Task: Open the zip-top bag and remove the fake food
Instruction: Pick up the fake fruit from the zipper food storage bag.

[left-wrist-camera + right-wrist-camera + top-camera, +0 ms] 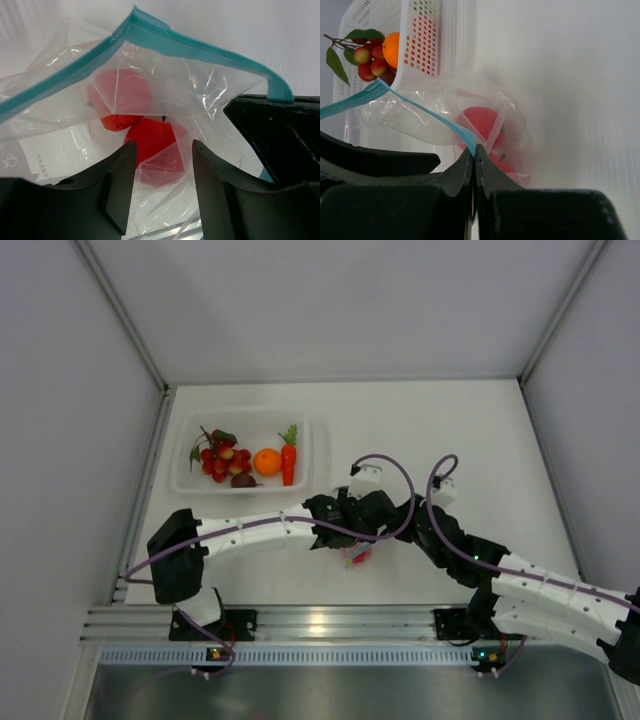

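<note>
Robot lab test cell

A white counter [450, 430] is boxed in by plain white walls [60, 390] on metal framing [120, 312]. Two white arms [250, 529] are bolted to an aluminium rail [320, 622] at its near edge, with purple cables [382, 456] looping over them. A white basket [310, 435] holds plastic fake food [266, 461].

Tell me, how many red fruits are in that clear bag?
2: one red fruit high in the bag, second red fruit right beside it; others may be hidden.
</note>
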Available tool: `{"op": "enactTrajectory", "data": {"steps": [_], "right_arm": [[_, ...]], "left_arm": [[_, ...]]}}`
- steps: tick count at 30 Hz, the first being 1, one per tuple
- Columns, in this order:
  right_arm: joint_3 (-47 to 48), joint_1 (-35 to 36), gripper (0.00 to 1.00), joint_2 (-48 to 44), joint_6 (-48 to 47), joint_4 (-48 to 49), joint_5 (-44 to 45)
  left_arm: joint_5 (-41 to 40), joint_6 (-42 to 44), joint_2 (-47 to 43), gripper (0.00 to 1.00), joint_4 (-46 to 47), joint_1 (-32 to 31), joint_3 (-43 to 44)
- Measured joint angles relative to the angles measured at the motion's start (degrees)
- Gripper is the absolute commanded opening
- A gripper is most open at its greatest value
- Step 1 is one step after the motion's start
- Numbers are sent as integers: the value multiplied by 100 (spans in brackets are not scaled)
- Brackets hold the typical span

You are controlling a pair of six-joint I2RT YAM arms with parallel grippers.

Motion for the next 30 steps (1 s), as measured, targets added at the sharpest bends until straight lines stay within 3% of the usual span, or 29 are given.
{"op": "enactTrajectory", "data": {"steps": [8, 18, 30], "right_arm": [[-157, 0, 0, -299, -76, -203, 138], [-144, 4, 0, -448, -584, -560, -52], [-173, 74, 0, -291, -782, -520, -511]], "left_arm": [[-90, -243, 623, 52, -4, 48, 24], [-697, -704, 476, 57, -13, 192, -201], [-767, -411, 614, 58, 448, 474, -116]]}}
